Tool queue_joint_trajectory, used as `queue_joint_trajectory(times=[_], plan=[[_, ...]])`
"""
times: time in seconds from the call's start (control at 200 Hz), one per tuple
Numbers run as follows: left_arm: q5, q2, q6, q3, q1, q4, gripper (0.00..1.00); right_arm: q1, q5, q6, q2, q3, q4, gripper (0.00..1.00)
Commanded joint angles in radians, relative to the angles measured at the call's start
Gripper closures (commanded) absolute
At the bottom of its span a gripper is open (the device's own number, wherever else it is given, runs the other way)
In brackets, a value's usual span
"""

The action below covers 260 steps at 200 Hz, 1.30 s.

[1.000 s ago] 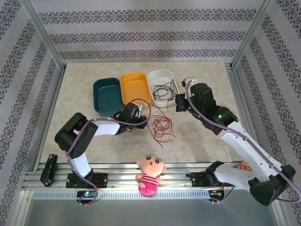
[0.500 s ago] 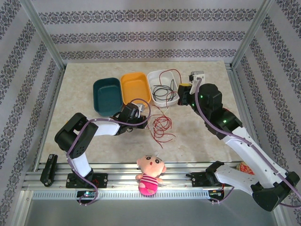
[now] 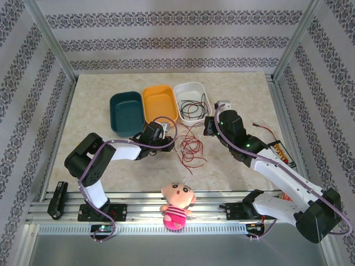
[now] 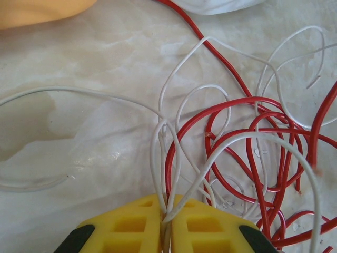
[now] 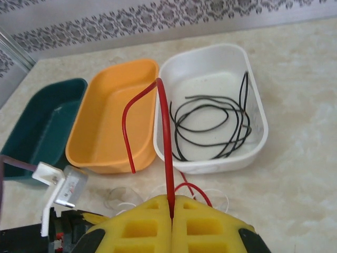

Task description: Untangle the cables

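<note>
Broadly, the marble counter (image 3: 94, 88) looks as it did a second ago; the change is in the right arm (image 3: 266, 163). Half a second ago it was raised toward the back, beside the far right corner of the white bin (image 3: 186, 90). It has since dropped back and come nearer, its wrist now off the bin's near right corner and close to the tangle. The left arm (image 3: 111, 152) has not shifted, lying low with its wrist just in front of the orange bin (image 3: 159, 102). The teal bin (image 3: 126, 113) sits to the left of that one.

The loose cables (image 3: 188, 148), red and white loops, lie on the counter between the two wrists, much as before. A black cable (image 5: 245, 100) is coiled inside the white bin.

The right fingers (image 5: 176, 213) are pressed fully together on a red cable (image 5: 166, 142), which rises from them and arcs over the edge of the orange bin. The left fingers (image 4: 169, 224) are all but closed, pinching strands of a white cable (image 4: 247, 135) at the near edge of the tangle.
</note>
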Motion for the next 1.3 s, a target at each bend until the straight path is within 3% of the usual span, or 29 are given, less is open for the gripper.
queue_joint_trajectory(times=[0.0, 0.195, 0.595, 0.979, 1.294], plan=[[-0.015, -0.04, -0.011, -0.02, -0.007, 0.029, 0.89, 0.015, -0.002, 0.065, 0.033, -0.032, 0.017, 1.0], [-0.022, -0.071, -0.004, -0.023, -0.006, -0.003, 0.89, 0.021, -0.013, 0.054, 0.053, -0.001, 0.039, 1.0], [-0.089, -0.131, -0.044, -0.117, -0.007, 0.045, 0.92, 0.042, -0.059, -0.104, 0.135, 0.275, 0.025, 1.0], [-0.067, -0.099, -0.097, -0.148, -0.007, 0.148, 0.92, 0.048, -0.001, -0.152, 0.473, 0.541, 0.117, 1.0], [-0.069, -0.099, -0.096, -0.154, -0.007, 0.155, 0.84, 0.028, -0.077, -0.091, 0.808, 0.756, 0.104, 1.0]])
